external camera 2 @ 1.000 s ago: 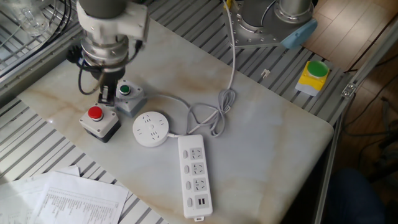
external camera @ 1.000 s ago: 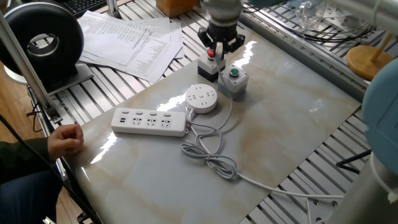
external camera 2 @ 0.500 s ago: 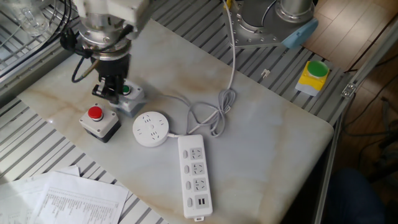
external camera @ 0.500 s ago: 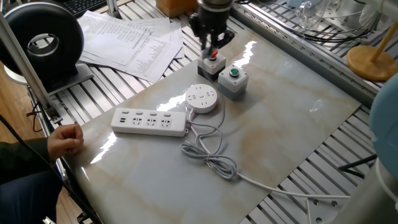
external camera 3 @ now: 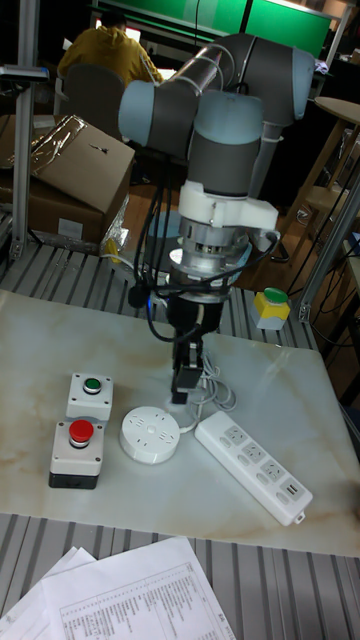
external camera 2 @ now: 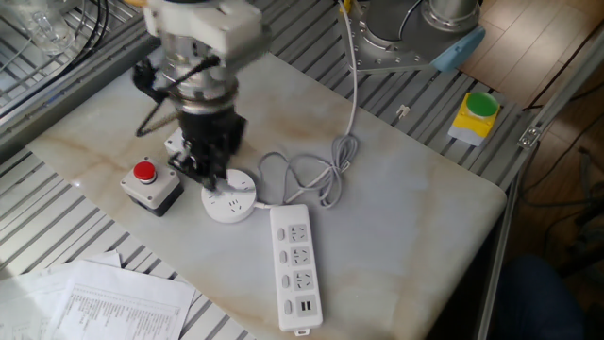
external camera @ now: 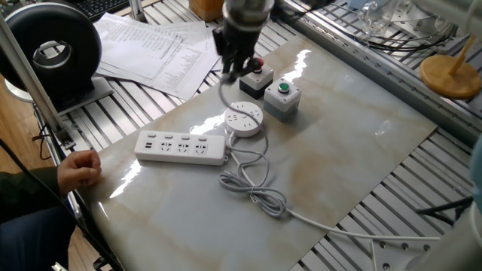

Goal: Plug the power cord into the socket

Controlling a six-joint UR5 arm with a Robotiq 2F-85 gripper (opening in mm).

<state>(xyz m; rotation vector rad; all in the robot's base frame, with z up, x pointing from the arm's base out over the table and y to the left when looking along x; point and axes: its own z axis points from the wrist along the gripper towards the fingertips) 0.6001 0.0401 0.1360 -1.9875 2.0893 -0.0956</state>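
The round white socket point(external camera: 245, 119) lies on the marble board beside the long power strip point(external camera: 181, 147). My gripper point(external camera: 230, 71) hovers just above and behind the socket, shut on the plug end of the thin white power cord point(external camera: 252, 184). A strand of the cord curves down from the fingers toward the socket. In the other fixed view the gripper point(external camera 2: 203, 170) covers the far edge of the socket point(external camera 2: 234, 201), and the cord point(external camera 2: 321, 175) loops to its right. In the tall view the gripper point(external camera 3: 183, 392) hangs to the upper right of the socket point(external camera 3: 150, 435).
A red button box point(external camera: 260, 77) and a green button box point(external camera: 284, 96) stand just behind the socket. Papers point(external camera: 158, 49) lie at the back left. A person's hand point(external camera: 79, 167) rests on the board's left edge. A yellow box point(external camera 2: 472, 113) sits off the board.
The gripper has moved from over the button boxes toward the socket, carrying the cord's end with it. The cord's strand that ran past the green box has lifted off the board.
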